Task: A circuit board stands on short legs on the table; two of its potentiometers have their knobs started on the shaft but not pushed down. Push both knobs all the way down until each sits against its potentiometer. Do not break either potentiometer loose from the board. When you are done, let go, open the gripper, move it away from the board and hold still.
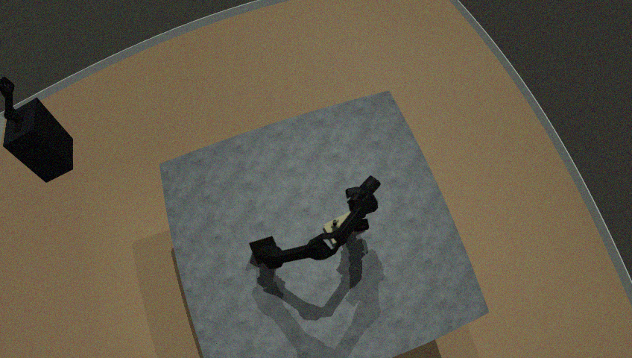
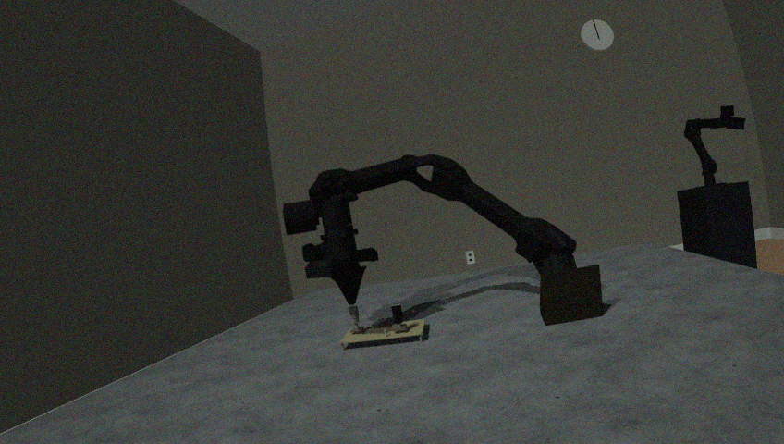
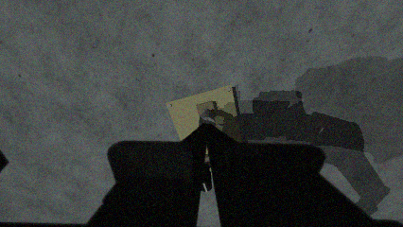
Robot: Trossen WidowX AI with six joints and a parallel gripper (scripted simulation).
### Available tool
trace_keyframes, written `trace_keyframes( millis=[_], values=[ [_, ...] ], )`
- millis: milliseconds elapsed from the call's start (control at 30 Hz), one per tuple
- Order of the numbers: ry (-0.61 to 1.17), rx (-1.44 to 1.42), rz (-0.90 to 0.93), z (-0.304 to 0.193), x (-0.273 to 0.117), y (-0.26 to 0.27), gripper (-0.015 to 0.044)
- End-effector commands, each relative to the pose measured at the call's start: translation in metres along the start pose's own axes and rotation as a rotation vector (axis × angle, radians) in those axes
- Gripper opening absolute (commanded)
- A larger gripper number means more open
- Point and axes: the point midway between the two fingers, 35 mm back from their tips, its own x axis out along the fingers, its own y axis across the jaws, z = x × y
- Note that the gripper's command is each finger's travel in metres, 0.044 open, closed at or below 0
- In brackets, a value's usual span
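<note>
The circuit board (image 1: 328, 227) (image 2: 413, 332) (image 3: 186, 113) stands level on short legs. My gripper (image 2: 352, 303) (image 3: 206, 128) is shut, pointing down. Its fingertips meet the top of the upright light grey knob (image 2: 353, 312) at the board's left end in the exterior view, touching as far as I can tell. Below this knob a thinner part shows above its potentiometer. The black knob (image 2: 397, 313) stands upright over the other potentiometer. Whether it sits against it is too dark to tell. The fingers mostly hide the grey knob and part of the board in the wrist view.
The arm's base (image 1: 264, 248) (image 2: 571, 300) stands on the grey table (image 1: 266, 177) (image 2: 495, 374). The forearm passes above the board. A second arm on a dark block (image 1: 37, 142) (image 2: 717, 225) stands away from the table. Arm shadows fall across the board and table.
</note>
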Motion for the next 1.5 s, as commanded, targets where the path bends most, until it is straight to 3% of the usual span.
trace_keyframes(
  millis=[0, 1467],
  values=[
    [-0.002, -0.003, -0.002, 0.0000, 0.0002, -0.0006, 0.0000],
    [-0.002, -0.003, -0.002, 0.0001, 0.0068, -0.0006, 0.0000]
  ],
)
